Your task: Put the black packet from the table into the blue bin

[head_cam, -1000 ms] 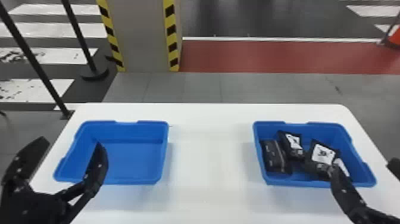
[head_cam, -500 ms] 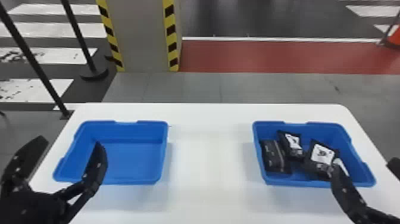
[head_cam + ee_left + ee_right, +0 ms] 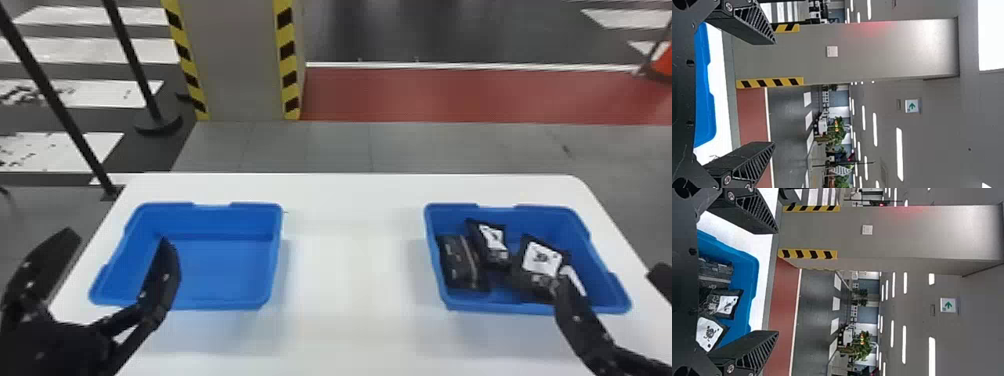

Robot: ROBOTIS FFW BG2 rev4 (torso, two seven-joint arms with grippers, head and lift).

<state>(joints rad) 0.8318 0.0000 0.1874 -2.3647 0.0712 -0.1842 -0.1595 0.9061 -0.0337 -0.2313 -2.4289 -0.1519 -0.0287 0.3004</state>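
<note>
"Where's the black packet?"

"I see several inside the right bin (image 3: 530, 307), and I can't tell which one the task means. They're all black, soft-looking and jumbled together."

"Any labels?"

"I get a pale stripe down the packet (image 3: 456, 265) at the right bin's left wall. Just right of that, a second packet (image 3: 494, 244) leans toward the far wall with a white label (image 3: 492, 236). Right of it again, a bigger packet (image 3: 522, 267) has a white square with a dark drawing. Past that I catch a white patch (image 3: 574, 281), partly behind my finger."

"And your hands?"

"My right hand (image 3: 611, 279) is spread wide at the right bin's near right corner, gripping nothing. My left hand (image 3: 119, 241) is well to the left of the right bin, also wide and gripping nothing, one finger overlapping the left bin (image 3: 225, 267) in my head view."

"What's beside the right bin?"

"Bare white desk (image 3: 350, 285) on its left, then the left bin, same blue."
</note>
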